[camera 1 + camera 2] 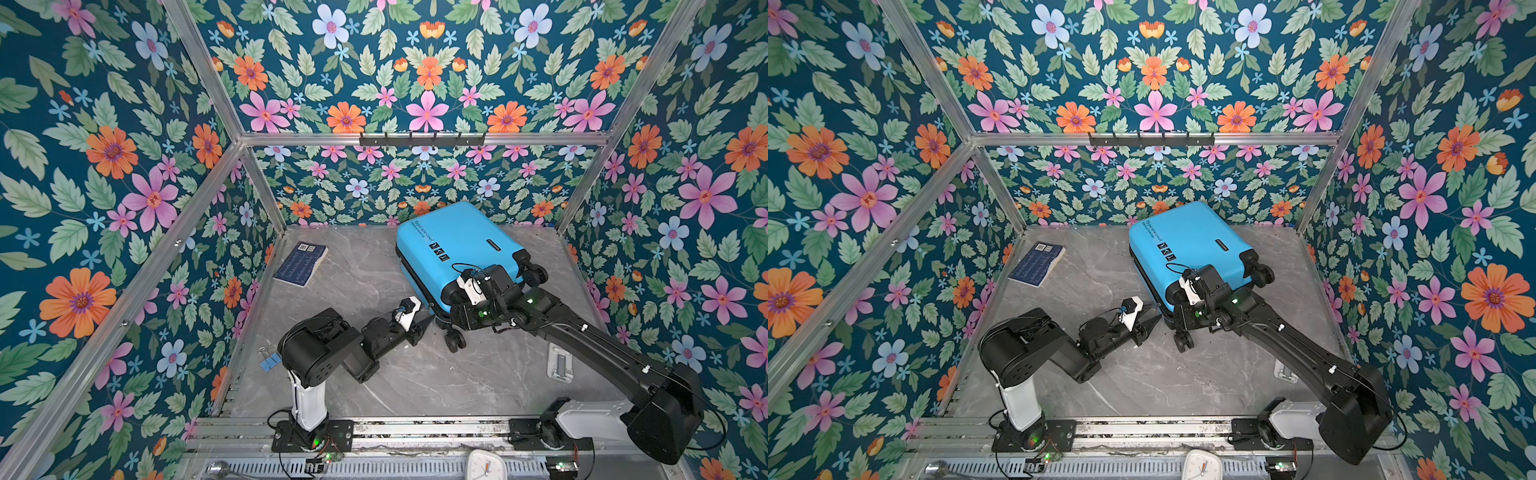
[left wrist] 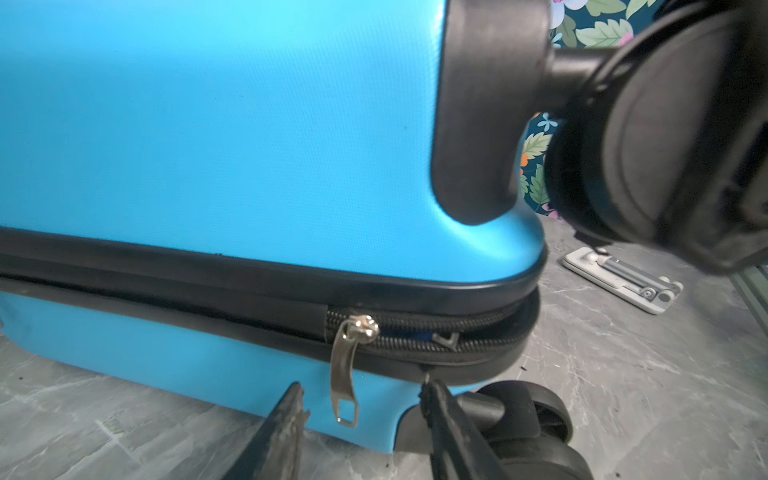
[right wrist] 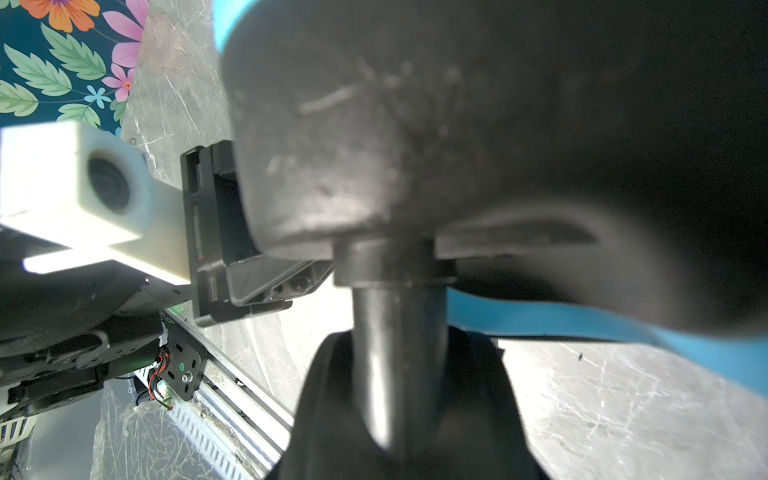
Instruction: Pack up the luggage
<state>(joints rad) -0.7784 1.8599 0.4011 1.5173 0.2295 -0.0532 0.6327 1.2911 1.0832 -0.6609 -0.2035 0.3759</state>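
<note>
The luggage (image 1: 457, 245) (image 1: 1187, 241) is a bright-blue hard-shell suitcase lying flat on the grey table, lid down, wheels toward the arms. In the left wrist view its zipper slider (image 2: 363, 326) sits near a corner, the teeth parted beyond it. The metal zipper pull (image 2: 345, 374) hangs down between the fingers of my left gripper (image 2: 361, 390) (image 1: 426, 321), which is open and not touching it. My right gripper (image 3: 401, 361) (image 1: 454, 308) is shut on the stem of a black spinner wheel (image 3: 399, 324) at the suitcase's near corner.
A dark-blue book (image 1: 301, 264) (image 1: 1036, 264) lies at the back left. A blue binder clip (image 1: 269, 361) sits by the left arm's base. A white folding stand (image 1: 559, 365) (image 2: 623, 278) lies under the right arm. A white clock (image 1: 484, 463) rests past the front rail.
</note>
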